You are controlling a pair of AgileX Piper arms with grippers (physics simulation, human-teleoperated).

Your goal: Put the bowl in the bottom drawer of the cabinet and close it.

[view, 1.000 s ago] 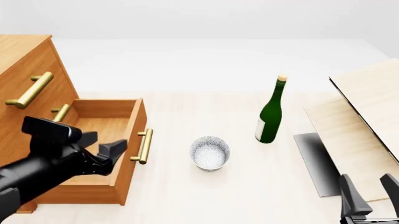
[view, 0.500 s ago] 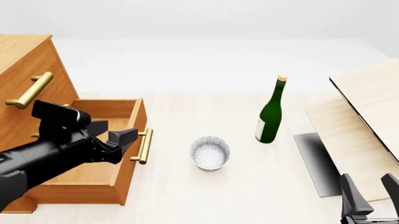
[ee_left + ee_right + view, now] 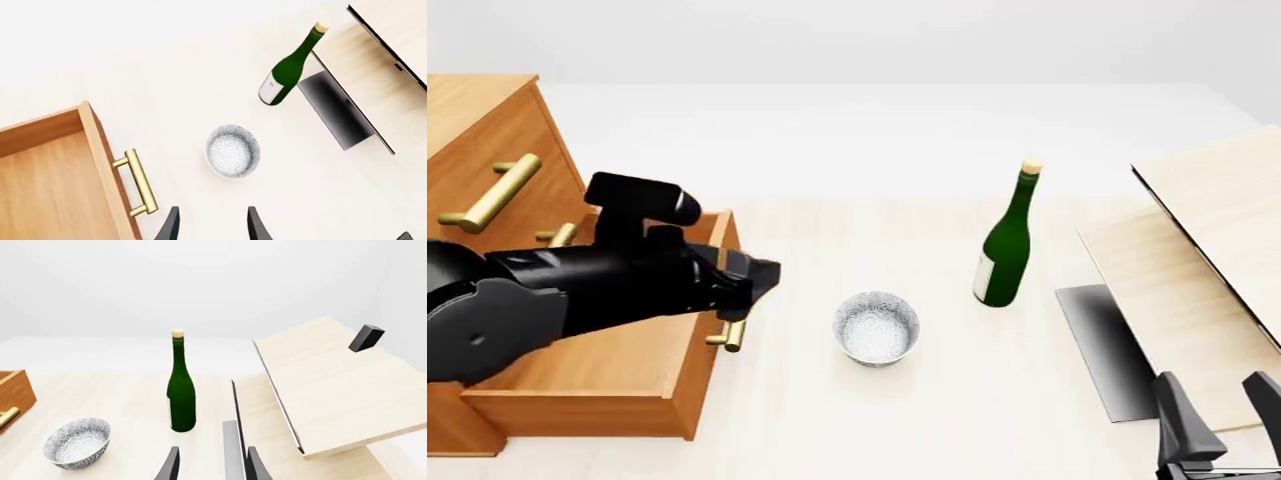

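The speckled white-grey bowl stands upright on the table, just right of the open bottom drawer; it also shows as the bowl and the bowl in the wrist views. The drawer is pulled out of the orange-brown cabinet, and its brass handle faces the bowl. My left gripper hangs open above the drawer's front edge, left of the bowl and apart from it, holding nothing. At the near right table edge my right gripper is open and empty.
A green bottle stands upright behind and right of the bowl. Pale wooden boards lean at the right over a dark grey slab. Two upper drawers with brass handles are shut.
My left arm has swung up and to the right, from over the drawer's inside to its front edge, nearer the bowl. Bowl, bottle and right gripper have not moved.
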